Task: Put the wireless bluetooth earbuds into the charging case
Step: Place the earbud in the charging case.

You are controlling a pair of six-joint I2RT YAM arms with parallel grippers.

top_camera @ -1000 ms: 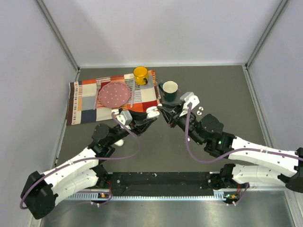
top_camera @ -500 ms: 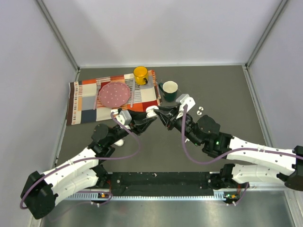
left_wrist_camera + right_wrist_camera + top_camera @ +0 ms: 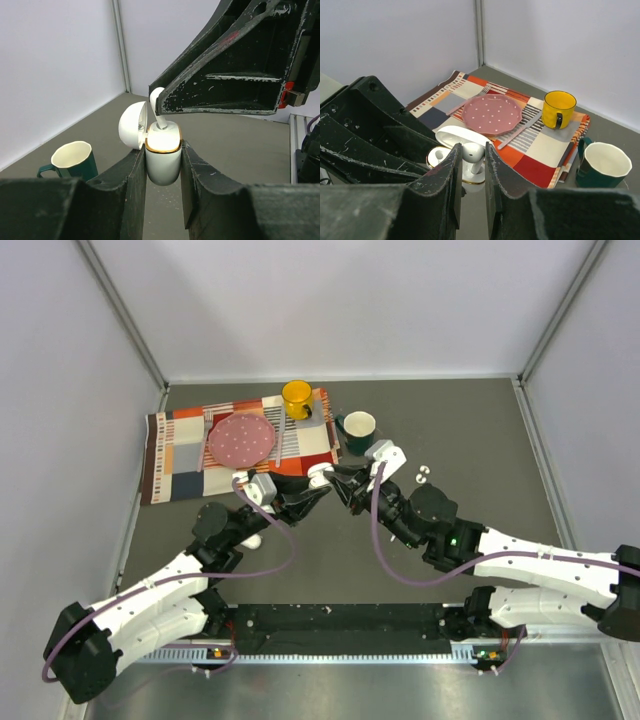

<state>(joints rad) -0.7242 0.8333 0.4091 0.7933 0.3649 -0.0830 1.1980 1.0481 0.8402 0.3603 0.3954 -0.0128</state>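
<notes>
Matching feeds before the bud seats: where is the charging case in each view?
Top external: charging case at centre, lower left of the green mug.
Left wrist: centre, lid open, clamped in the left gripper.
Right wrist: lower left of centre, beneath the earbud.
Shared landmark: green mug.

White gold-rimmed case (image 3: 162, 160), lid hinged open, is held upright; a glossy white earbud (image 3: 159, 107) tilts above it, stem entering its opening.
</notes>
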